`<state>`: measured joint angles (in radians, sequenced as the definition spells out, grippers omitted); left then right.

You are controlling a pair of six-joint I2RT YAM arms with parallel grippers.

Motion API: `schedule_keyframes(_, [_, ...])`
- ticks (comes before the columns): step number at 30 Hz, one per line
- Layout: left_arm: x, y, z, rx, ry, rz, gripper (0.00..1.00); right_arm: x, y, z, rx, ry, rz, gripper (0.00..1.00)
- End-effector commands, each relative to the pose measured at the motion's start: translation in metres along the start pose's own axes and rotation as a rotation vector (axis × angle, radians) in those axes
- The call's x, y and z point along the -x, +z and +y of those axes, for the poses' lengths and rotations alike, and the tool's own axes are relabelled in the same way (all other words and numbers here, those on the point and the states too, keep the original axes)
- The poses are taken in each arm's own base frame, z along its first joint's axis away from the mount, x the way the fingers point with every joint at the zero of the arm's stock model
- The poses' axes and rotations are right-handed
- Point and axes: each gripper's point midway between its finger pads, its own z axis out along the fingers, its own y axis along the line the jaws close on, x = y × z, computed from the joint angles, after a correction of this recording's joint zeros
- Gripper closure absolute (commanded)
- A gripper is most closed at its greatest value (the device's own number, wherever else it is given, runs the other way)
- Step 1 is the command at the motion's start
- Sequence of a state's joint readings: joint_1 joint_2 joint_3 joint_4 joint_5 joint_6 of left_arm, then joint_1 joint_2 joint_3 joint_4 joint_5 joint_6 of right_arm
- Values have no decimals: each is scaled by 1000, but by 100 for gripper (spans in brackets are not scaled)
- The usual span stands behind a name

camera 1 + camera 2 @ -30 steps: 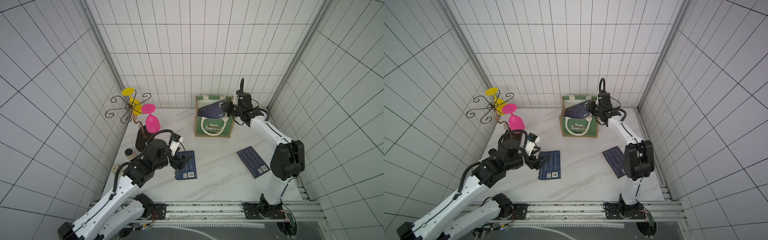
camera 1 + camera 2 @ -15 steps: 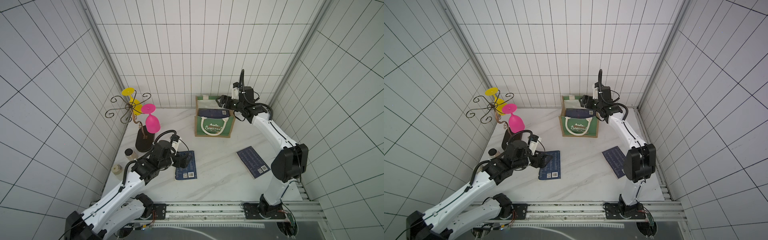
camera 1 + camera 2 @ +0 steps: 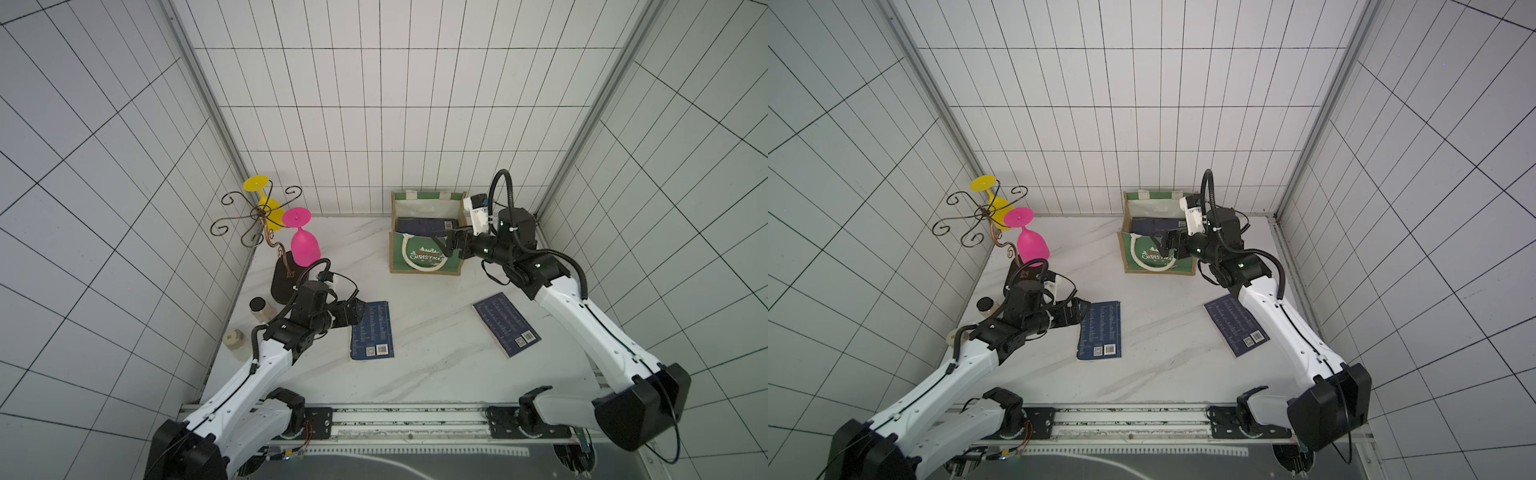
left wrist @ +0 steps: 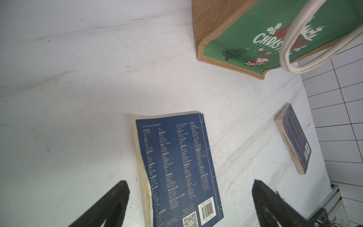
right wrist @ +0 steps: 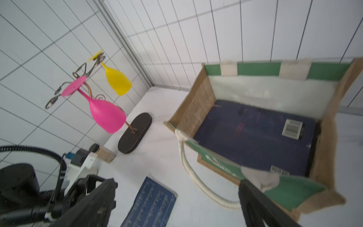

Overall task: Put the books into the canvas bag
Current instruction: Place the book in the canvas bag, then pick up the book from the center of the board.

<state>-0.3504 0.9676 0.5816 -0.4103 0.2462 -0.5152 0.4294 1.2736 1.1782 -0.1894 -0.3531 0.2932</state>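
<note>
Sizing up the next pick. Table [image 3: 436, 374]: bag [image 3: 424, 259] at the back, book inside [image 3: 419, 226] lying flat. Left book [image 3: 372, 328] front-left of the bag, long axis roughly parallel to the bag's side walls; right book [image 3: 506, 324] front-right, skewed. Left tool [image 3: 356, 318] wide open, empty, at the left book's long edge away from the bag: nearest, likely goes first. Right tool [image 3: 441, 245] open, empty, at the bag's front rim, well apart from the right book.

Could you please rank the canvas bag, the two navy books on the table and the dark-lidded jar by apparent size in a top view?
1. canvas bag
2. left navy book and right navy book: they look alike, so unranked
3. dark-lidded jar
</note>
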Motion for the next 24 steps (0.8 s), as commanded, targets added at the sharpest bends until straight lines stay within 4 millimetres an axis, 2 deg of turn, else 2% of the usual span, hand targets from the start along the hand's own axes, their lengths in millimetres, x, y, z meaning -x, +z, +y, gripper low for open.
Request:
schedule_keyframes(1, [2,7,3,-7,-37,1,3,-50,9,10,62,-1,52,1])
schedule_keyframes(4, [-2,16,17,45,-69,19,3,-90,18,15,82,16,115,1])
schedule_keyframes(9, [-10,29,31,66,-123,55,3,-142,30,22,94,56,178,2])
schedule_keyframes(14, [-17,37,36,61,-132,62,3,-188,42,11,82,121,256,2])
schedule_keyframes(18, [-25,41,41,58,-142,66,3,-217,52,4,72,153,310,2])
schedule_keyframes(21, [-33,45,43,50,-147,84,3,-229,59,5,85,170,336,2])
schedule_keyframes(24, [-40,50,37,-7,-143,108,5,-237,68,8,95,169,358,2])
